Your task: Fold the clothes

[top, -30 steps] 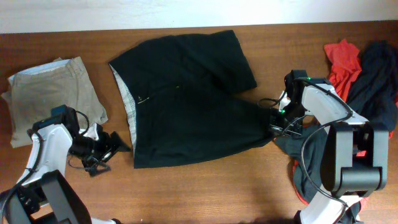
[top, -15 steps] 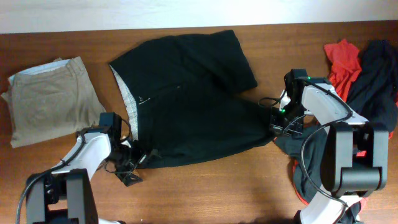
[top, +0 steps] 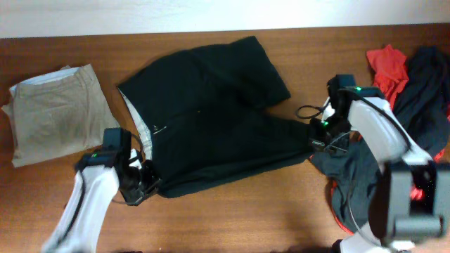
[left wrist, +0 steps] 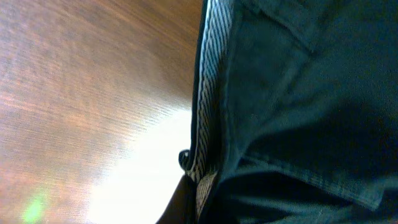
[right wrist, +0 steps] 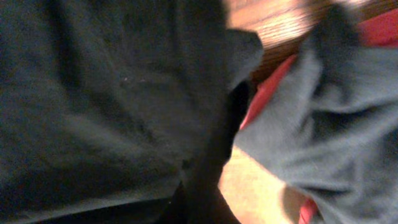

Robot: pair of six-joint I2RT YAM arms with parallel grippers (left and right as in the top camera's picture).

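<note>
- Black shorts [top: 211, 119]: spread mid-table with the near side held up off the table by both grippers, running from near the far edge toward the near edge. The waistband faces the left edge and the leg hems face the right edge.
- Left gripper [top: 137, 186]: at the near-left corner of the shorts, against the waistband end. Its jaws are closed on the cloth.
- Right gripper [top: 320, 137]: at the right-hand hem of the shorts, touching the fabric edge. Its wrist view is blurred, but its jaws are closed on the cloth.
- Waistband lining [left wrist: 205, 93]: pale with fine stripes, turned outward along the dark cloth, which is a matte woven fabric with stitched seams.
- Table [top: 246, 218]: brown wood grain with a glossy glare patch.
- Khaki garment [top: 60, 112]: folded into a rough rectangle by the left edge, just left of the shorts.
- Red garment [top: 388, 65] and dark garment [top: 425, 84]: crumpled together at the far-right corner.
- Grey garment [top: 355, 176]: a rumpled heap near the right edge, just beside the right gripper, partly hidden under the arm and cut off at the near edge.
</note>
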